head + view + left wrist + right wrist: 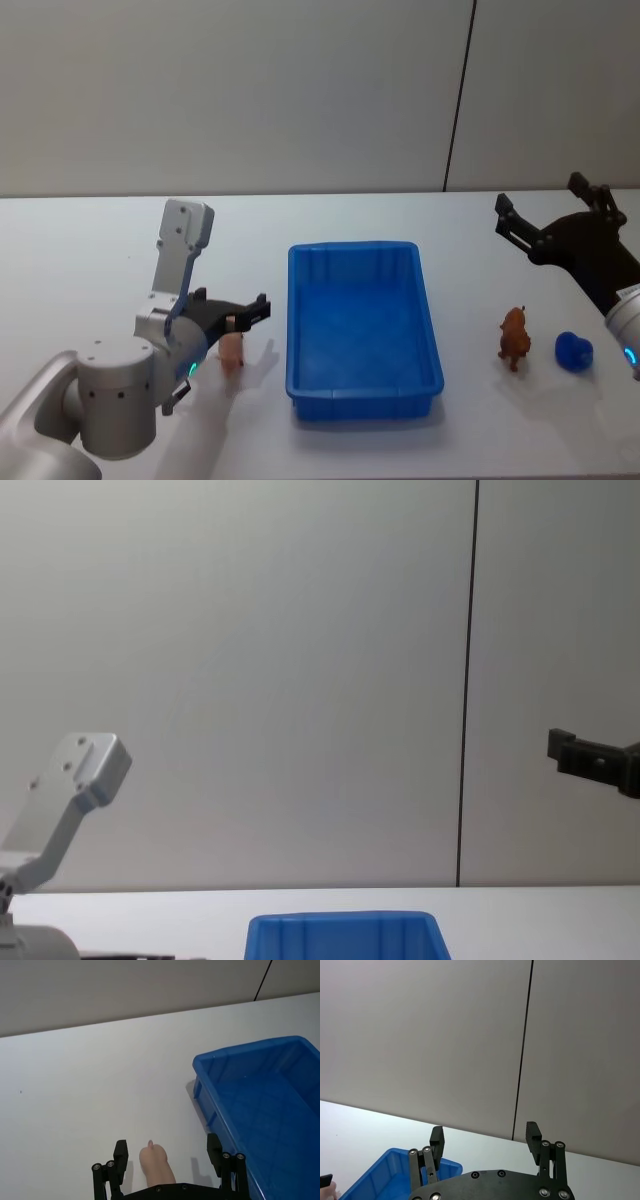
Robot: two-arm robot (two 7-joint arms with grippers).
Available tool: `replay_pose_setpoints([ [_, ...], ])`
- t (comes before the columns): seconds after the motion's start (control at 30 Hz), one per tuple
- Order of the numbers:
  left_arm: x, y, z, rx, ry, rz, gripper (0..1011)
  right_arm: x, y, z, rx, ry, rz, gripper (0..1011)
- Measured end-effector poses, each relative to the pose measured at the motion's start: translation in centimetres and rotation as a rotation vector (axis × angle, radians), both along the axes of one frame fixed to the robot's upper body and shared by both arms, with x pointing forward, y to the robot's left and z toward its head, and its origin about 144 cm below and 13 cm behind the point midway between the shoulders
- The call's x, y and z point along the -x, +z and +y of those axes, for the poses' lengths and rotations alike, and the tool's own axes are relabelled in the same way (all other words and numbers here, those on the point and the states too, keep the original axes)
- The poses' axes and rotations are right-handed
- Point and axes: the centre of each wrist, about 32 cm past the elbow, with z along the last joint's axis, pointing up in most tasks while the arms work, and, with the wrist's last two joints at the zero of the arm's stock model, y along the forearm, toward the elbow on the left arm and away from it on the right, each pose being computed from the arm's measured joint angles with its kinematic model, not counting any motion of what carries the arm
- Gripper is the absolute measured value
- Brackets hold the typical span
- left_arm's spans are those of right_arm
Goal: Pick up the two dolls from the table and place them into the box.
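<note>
The place looks like a robot lab or test room. A plain white table stands against a bare grey wall with a thin black seam, and a blue plastic box is set out on it.

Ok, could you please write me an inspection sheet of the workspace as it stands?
Surface: white table, plain and flat.
Job's things: blue box mid-table, nothing in it; pink doll on the table to its left; brown doll and small blue doll on the table to its right.
Clutter: nothing seen.
Grippers: left tool open, low, straddling the pink doll with a gap on each side; right tool open, raised over the table's far right.
Cables: nothing seen.
Surroundings: grey wall with a thin black vertical line.
</note>
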Motion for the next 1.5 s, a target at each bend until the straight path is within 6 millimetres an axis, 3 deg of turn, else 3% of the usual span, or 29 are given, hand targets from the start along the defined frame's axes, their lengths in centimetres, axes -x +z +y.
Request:
replay_pose_setpoints([
  [0.87, -0.1, -2.1, 0.4, -0.008, 0.015, 0.103, 1000, 0.0, 0.0, 0.0, 0.000, 0.000, 0.000, 1001],
  [1.2, -1.3, -2.8, 0.7, -0.002, 0.007, 0.120, 767, 0.0, 0.0, 0.0, 0.000, 0.000, 0.000, 1001],
  [1.5, -2.2, -3.3, 1.0, -0.003, 0.003, 0.144, 473, 0.0, 0.0, 0.0, 0.000, 0.000, 0.000, 1001],
])
